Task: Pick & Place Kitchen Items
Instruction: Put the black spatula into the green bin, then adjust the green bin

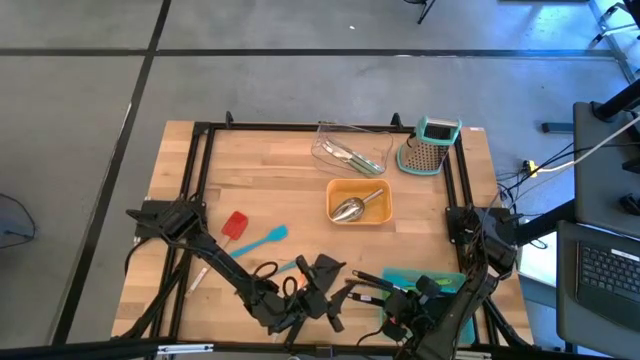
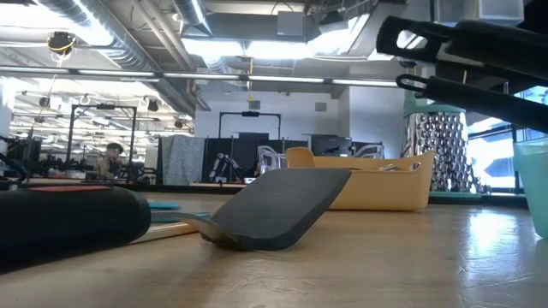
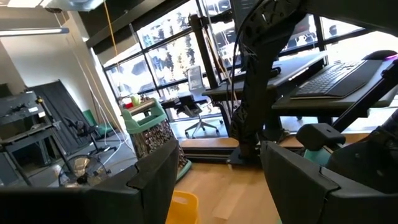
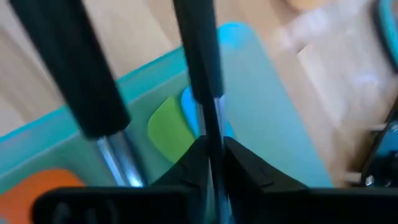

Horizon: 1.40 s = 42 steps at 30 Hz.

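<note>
My right gripper is over the teal tray near the table's front right, shut on a black-handled utensil with a thin steel shaft. A second black-handled utensil lies beside it. Green, blue and orange tools lie in the tray. In the low view two black handles slant well above the table. My left gripper hovers open near the front middle, pointing level. A black spatula rests on the wood. A red spatula and a blue one lie at the left. My right gripper pinches the utensil's thin steel shaft between its two fingers, just below the black handle. The fingers slant down from above, and the utensil runs on ahead of them over the teal tray. Whether its working end rests in the tray is hidden.
An orange tray with a steel scoop stands mid-table. Behind it are a clear tray with utensils and a steel grater with a teal top. A black frame rims the table. Bare wood lies at the far left.
</note>
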Motion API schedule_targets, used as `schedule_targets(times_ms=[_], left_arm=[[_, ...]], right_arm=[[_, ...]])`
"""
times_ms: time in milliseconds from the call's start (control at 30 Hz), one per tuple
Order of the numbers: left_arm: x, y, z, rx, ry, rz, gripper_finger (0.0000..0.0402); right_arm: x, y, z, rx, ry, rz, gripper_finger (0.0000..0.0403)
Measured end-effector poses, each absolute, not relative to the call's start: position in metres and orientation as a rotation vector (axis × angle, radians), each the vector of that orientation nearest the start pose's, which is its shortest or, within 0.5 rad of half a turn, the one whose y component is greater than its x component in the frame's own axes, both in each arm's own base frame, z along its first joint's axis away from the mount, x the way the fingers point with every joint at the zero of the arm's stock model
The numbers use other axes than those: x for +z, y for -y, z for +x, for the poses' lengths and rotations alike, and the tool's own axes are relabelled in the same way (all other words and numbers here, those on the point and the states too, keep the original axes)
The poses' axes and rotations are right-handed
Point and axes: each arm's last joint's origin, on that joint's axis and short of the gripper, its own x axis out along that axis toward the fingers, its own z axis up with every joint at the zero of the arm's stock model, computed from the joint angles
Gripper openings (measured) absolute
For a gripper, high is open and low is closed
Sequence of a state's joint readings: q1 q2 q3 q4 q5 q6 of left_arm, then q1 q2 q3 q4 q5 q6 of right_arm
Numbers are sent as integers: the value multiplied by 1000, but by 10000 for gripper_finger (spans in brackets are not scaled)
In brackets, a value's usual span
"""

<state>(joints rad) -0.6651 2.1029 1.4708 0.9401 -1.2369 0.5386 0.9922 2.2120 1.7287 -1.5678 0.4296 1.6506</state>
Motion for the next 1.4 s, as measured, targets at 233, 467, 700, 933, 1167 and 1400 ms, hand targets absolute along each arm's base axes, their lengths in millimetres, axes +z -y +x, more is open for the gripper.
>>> schedule_targets(times_ms=[233, 467, 700, 933, 1167, 1400], left_arm=[[258, 262, 380, 597, 23, 268, 223], [258, 262, 380, 596, 23, 268, 223], [257, 262, 380, 595, 17, 277, 223], [256, 262, 380, 621, -4, 291, 223], [256, 262, 378, 659, -33, 325, 223], [255, 262, 377, 702, -66, 353, 223]], right_arm=[[170, -313, 215, -838, -1224, -4, 118], [170, -312, 215, -842, -1234, -4, 131], [174, -316, 210, -804, -1241, -24, 128], [191, -326, 215, -698, -1223, -36, 128], [219, -340, 218, -544, -1256, -27, 128], [227, -347, 213, -480, -1447, 63, 111]])
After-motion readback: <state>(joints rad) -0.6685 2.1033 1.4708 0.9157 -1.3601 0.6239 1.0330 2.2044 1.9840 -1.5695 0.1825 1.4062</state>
